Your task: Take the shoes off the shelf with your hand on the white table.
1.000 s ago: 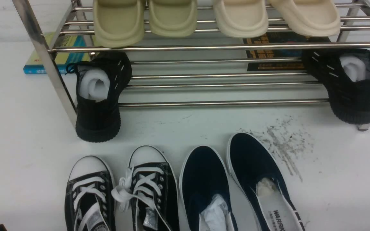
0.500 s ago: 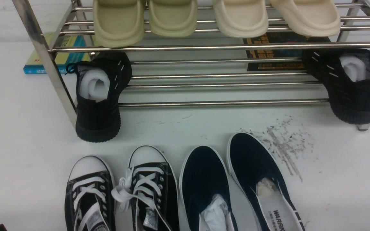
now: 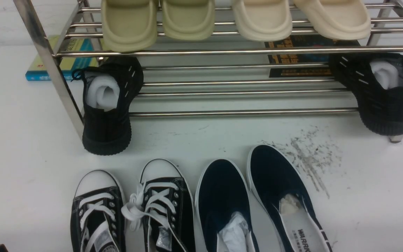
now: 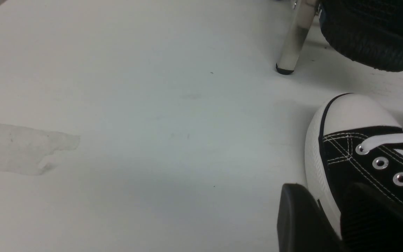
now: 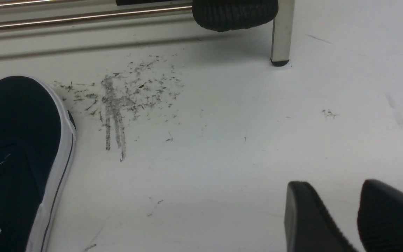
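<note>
Two black knit shoes stuffed with white foam lie on the lower tier of the steel shelf [image 3: 243,112], heels hanging over its front bar. One shoe [image 3: 107,119] is at the left end, the other [image 3: 383,105] at the right end. The left wrist view shows the left shoe's ribbed heel [image 4: 369,45] beside a shelf leg [image 4: 294,38]. My left gripper [image 4: 324,187] is open and empty, low over the white table [image 3: 30,140] by a sneaker's toe. My right gripper [image 5: 334,183] is open above bare table, well short of the right shoe's heel [image 5: 234,14].
Black-and-white lace-up sneakers [image 3: 131,210] and navy slip-ons [image 3: 250,196] stand in a row at the table's front. Cream slippers [image 3: 236,17] fill the top tier. Books [image 3: 65,59] lie behind the shelf. Grey scuff marks [image 3: 310,154] stain the table at the right.
</note>
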